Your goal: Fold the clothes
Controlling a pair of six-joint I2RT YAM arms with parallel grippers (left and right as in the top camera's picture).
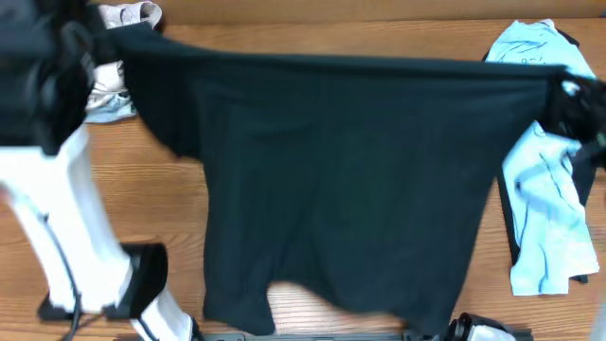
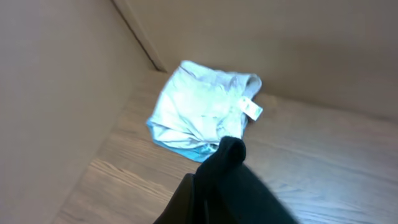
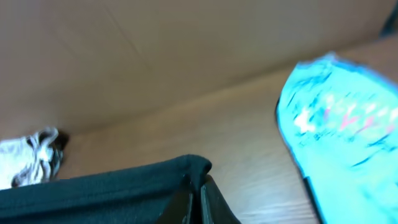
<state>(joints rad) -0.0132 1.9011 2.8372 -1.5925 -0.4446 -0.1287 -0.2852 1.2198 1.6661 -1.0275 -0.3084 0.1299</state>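
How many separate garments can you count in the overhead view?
3: a black shirt stretched across the middle, a light blue T-shirt at the right edge, a pale garment at the far left. A pale patch above it may be a fourth.

**Black shirt stretched wide**

Black shirt (image 1: 341,180) spans the table (image 1: 161,208), far edge pulled taut between left gripper (image 1: 87,44) and right gripper (image 1: 566,98), each clamped on a corner. Blue T-shirt (image 1: 544,208) lies right. Beige garment (image 1: 133,13) far left.
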